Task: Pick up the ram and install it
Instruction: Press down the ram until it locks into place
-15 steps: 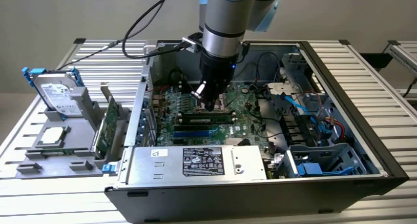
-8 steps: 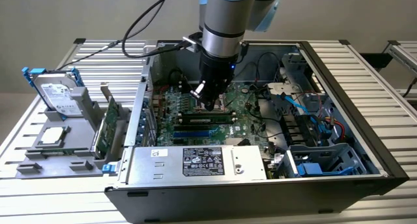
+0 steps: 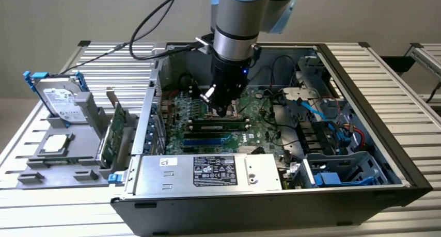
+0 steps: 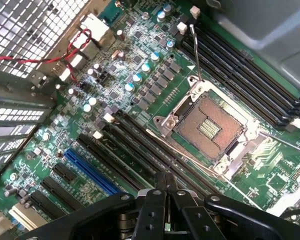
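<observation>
While the gripper [image 4: 166, 207], clenched with nothing visibly between its fingers, hangs above the motherboard [image 4: 140, 90], any slip could scrape the bare processor socket [image 4: 207, 127].

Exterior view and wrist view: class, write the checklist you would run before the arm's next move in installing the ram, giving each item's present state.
1. Gripper inside the case, over the motherboard: ok.
2. Ram in the gripper: not ok.
3. Black slots beside the CPU socket look empty but for one: ok.
4. CPU socket lies uncovered: not ok.
5. Red wires away from the gripper: ok.
</observation>
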`<state>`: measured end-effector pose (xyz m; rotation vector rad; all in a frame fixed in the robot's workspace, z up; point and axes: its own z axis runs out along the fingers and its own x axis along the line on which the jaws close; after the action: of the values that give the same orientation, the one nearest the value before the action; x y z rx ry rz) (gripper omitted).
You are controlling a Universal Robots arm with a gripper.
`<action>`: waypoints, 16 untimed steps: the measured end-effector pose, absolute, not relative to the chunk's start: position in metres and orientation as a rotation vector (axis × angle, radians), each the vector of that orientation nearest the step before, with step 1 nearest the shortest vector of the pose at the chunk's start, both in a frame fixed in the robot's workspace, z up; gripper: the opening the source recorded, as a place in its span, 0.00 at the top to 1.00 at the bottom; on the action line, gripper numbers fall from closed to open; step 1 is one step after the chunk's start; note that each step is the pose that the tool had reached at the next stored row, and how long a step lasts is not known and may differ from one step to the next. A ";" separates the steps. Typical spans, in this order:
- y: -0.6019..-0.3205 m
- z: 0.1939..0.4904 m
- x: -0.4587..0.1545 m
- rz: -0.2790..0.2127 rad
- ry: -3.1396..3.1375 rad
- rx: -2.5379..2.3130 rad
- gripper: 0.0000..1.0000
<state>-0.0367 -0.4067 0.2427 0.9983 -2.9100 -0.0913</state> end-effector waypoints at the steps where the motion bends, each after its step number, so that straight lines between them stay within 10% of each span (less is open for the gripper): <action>1: -0.407 0.243 -0.037 -0.092 -2.916 0.982 0.89; 16: -0.407 0.243 -0.037 -0.102 -3.008 0.677 0.89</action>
<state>-0.0367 -0.4067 0.2426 0.6774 -3.0076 -0.1015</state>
